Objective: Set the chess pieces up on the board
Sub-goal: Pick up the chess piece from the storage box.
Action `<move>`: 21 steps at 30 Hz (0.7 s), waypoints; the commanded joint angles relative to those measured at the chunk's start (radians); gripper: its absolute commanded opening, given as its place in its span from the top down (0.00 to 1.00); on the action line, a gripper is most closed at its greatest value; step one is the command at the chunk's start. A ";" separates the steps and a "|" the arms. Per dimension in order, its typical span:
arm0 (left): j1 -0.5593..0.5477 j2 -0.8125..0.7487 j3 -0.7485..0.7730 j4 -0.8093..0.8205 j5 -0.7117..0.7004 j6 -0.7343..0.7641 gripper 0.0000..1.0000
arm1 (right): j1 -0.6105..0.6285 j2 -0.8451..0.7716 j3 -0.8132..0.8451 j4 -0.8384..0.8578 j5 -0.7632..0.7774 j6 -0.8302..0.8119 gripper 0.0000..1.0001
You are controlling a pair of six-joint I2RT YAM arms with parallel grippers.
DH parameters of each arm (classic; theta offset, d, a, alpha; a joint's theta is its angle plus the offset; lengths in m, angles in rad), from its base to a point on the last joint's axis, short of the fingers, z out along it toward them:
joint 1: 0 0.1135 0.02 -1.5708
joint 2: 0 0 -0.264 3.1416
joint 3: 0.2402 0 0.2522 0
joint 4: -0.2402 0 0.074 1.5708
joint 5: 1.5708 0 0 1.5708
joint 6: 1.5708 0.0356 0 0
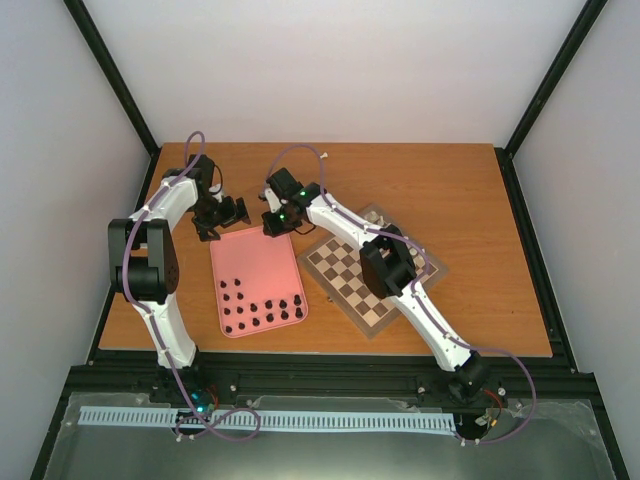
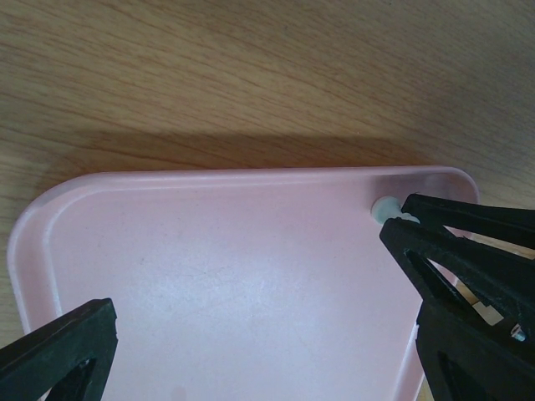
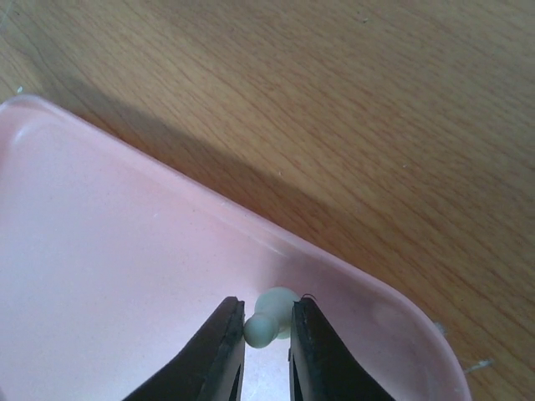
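Grippers: two, black, each with two tapered fingers. The left gripper (image 1: 228, 213) stands spread wide and holds nothing, hovering over the far left corner of the tray. The right gripper (image 3: 266, 334) is drawn narrow, its fingers (image 3: 227, 347) pinched on either side of one cream-white pawn (image 3: 276, 302).

Cream-white pawn: one, round-headed, smooth and matte. It sits in the far right corner of the tray, close against the raised rim.

Tray (image 1: 255, 255): one, pink, rectangular with rounded corners and a shallow lip. Its surface is plain and faintly speckled.

Black chess pieces (image 1: 270, 312): some sixteen, too small for a firm count or for telling kinds. They stand loosely grouped in the near half of the tray.

Chessboard (image 1: 345, 275): one, square and wooden, with dark brown and pale tan checks and a broad grey-brown border. It lies turned diagonally just right of the tray, partly covered by the right arm.

Table (image 1: 450, 200): one, orange-brown wood grain, flat.
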 commanded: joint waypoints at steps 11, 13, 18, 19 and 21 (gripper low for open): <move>-0.005 -0.004 0.030 -0.004 -0.008 0.002 0.00 | 0.009 -0.092 0.012 -0.044 0.039 -0.031 0.88; -0.005 -0.005 0.049 -0.014 -0.016 0.004 0.00 | 0.004 -0.138 0.001 -0.048 0.039 -0.031 0.88; -0.005 -0.002 0.119 -0.039 -0.031 -0.004 0.00 | -0.024 -0.307 -0.118 -0.032 0.053 -0.003 0.89; -0.005 0.004 0.141 -0.045 -0.035 -0.009 0.00 | -0.033 -0.346 -0.156 -0.027 0.058 0.005 0.89; -0.006 0.028 0.195 -0.051 -0.036 -0.019 0.00 | -0.056 -0.419 -0.237 -0.023 0.076 0.010 0.89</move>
